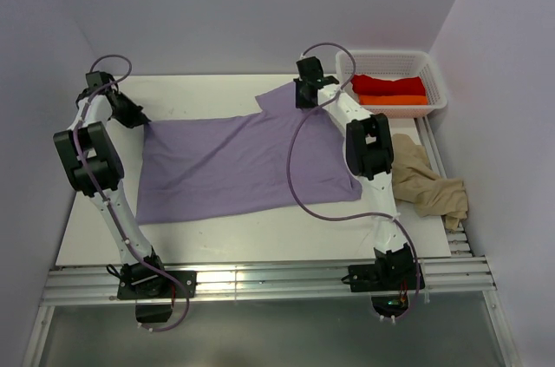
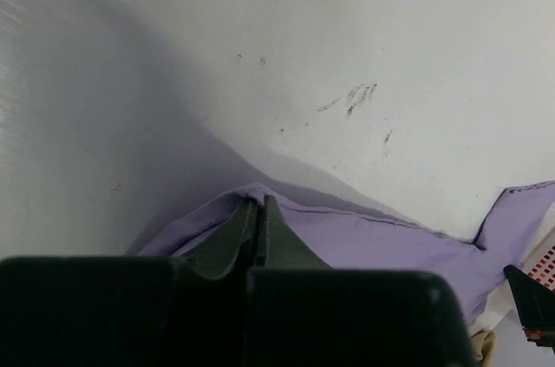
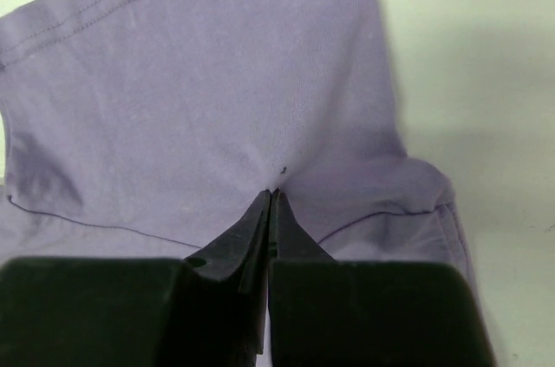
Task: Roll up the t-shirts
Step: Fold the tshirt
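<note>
The lavender t-shirt (image 1: pixel 234 163) lies spread flat on the white table. My left gripper (image 1: pixel 137 115) is shut on its far left corner; the left wrist view shows the jaws pinching the hem (image 2: pixel 260 200). My right gripper (image 1: pixel 305 96) is shut on the far right part of the shirt by the sleeve, jaws closed on the cloth (image 3: pixel 272 193). The beige t-shirt (image 1: pixel 425 183) lies crumpled at the table's right edge. The red t-shirt (image 1: pixel 388 84) and the orange t-shirt (image 1: pixel 395 100) lie folded in the basket.
The white mesh basket (image 1: pixel 438 81) stands at the back right corner. Walls close in the table on the left, back and right. The arm bases and a metal rail (image 1: pixel 260 285) run along the near edge.
</note>
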{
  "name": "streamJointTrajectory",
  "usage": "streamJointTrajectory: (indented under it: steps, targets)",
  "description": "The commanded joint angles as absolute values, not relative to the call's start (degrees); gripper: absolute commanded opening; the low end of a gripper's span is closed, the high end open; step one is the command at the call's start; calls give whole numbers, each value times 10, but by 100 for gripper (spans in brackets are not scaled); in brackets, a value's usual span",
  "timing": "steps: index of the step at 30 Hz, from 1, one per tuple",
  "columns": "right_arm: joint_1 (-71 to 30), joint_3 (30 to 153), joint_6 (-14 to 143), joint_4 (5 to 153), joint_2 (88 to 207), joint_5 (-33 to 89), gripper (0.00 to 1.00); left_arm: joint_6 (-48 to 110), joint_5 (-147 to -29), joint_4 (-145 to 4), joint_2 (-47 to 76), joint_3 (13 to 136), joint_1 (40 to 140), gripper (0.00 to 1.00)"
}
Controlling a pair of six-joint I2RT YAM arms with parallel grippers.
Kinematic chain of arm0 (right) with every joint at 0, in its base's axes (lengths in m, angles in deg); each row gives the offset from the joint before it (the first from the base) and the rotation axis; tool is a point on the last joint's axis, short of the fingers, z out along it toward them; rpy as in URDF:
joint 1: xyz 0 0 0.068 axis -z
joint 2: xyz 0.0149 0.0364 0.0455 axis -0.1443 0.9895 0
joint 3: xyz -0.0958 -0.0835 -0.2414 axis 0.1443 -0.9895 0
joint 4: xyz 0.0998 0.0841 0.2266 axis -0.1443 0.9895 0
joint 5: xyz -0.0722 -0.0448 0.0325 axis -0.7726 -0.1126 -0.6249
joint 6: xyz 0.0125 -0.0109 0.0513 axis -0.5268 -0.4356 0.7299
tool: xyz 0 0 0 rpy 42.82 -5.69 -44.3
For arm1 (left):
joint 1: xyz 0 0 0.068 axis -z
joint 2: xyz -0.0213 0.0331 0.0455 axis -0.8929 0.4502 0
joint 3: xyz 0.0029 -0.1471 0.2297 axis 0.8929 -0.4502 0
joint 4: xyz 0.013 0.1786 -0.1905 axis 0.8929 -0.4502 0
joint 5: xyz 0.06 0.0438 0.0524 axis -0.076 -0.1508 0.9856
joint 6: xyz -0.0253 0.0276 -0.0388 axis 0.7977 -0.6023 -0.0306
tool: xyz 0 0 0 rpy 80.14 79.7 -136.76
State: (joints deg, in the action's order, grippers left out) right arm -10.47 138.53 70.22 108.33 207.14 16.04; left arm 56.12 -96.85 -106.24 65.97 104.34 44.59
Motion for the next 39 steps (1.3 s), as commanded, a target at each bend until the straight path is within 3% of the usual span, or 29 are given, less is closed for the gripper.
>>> streamJointTrajectory:
  steps: [1,6,9,10,15,27,39]
  targets:
    - [-100,1385,695,1069,2028,152,0,548,-971,-1053,613,1045,443,0]
    - [-100,1341,696,1042,2009,181,1,550,-976,-1049,599,1039,432,0]
    - [-100,1384,690,1075,2031,202,22,548,-977,-1050,601,1037,431,0]
    - [-99,1397,689,1083,2045,201,37,549,-977,-1049,602,1038,431,0]
    - [-97,1413,697,1071,2056,177,48,547,-980,-1049,608,1039,431,0]
    - [-82,1481,729,1116,2123,204,55,548,-984,-1051,616,1044,431,0]
    - [-81,1511,752,1141,2143,226,54,549,-987,-1050,618,1045,431,0]
